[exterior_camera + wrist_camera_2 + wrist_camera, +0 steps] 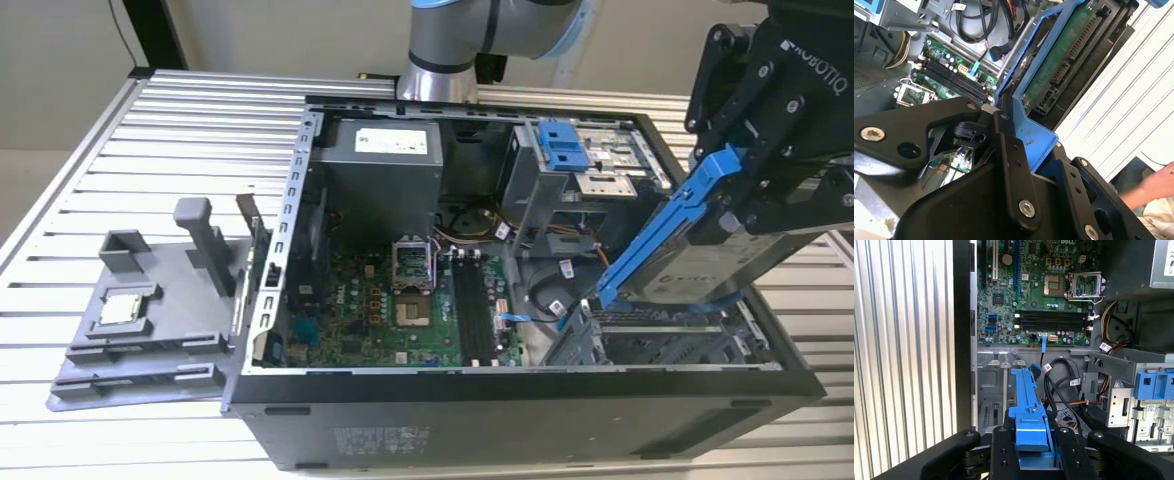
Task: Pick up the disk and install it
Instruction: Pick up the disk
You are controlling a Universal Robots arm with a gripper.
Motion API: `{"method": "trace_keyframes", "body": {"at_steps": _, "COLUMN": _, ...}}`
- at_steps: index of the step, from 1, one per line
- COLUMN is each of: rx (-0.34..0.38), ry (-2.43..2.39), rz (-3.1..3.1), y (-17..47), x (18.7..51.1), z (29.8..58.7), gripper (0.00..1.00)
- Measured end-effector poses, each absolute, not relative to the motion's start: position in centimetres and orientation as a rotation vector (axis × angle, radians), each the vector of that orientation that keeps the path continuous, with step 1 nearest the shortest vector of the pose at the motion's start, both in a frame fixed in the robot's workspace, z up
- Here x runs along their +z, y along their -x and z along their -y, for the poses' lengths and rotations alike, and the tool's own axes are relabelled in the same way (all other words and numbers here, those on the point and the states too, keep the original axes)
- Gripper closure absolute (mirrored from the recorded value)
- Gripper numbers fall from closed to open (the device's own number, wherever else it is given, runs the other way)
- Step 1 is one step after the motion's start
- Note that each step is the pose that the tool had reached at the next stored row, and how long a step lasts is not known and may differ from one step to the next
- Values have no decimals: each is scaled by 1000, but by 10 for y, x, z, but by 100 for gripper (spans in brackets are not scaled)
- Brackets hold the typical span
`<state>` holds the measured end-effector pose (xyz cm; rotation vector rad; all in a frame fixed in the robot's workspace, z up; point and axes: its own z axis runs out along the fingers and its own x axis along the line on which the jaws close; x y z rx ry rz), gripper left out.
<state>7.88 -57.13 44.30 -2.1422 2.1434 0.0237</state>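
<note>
We judge the pick-up done and the install not yet done. The gripper (734, 195) is clamped on the blue frame of the disk (694, 265) and holds it clear of everything. No part of the disk rests on the table (200, 110) or on the computer case (534, 400).

In the exterior view the disk hangs tilted. Its upper end is in the gripper and its lower end points down into the open case, on the exterior view's right. It is above the drive cage (667, 345) at the near right corner of the case, close to it but not seated. We cannot tell whether the lower tip of the frame touches the cage edge.

In the first wrist view the blue frame (1026, 400) runs forward from between the two black fingers (1004, 450), over the metal floor of the cage and beside a bundle of loose cables (1064, 390). The motherboard (1049, 300) lies farther off, well apart from the disk. In the second wrist view we see the green circuit side of the disk (1064, 65) and its connector, bare and with no cable plugged in.

What is left, as we judge it, is sliding the disk fully into the cage. A person's hand (1154, 187) is at the edge of the second wrist view, outside the case and away from the disk.
</note>
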Motion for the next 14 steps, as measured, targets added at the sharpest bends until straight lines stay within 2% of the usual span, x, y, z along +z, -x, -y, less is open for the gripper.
{"method": "trace_keyframes", "body": {"at_steps": 14, "rx": 24, "ry": 2140, "rz": -2146, "y": -79, "x": 438, "z": 571, "gripper": 100}}
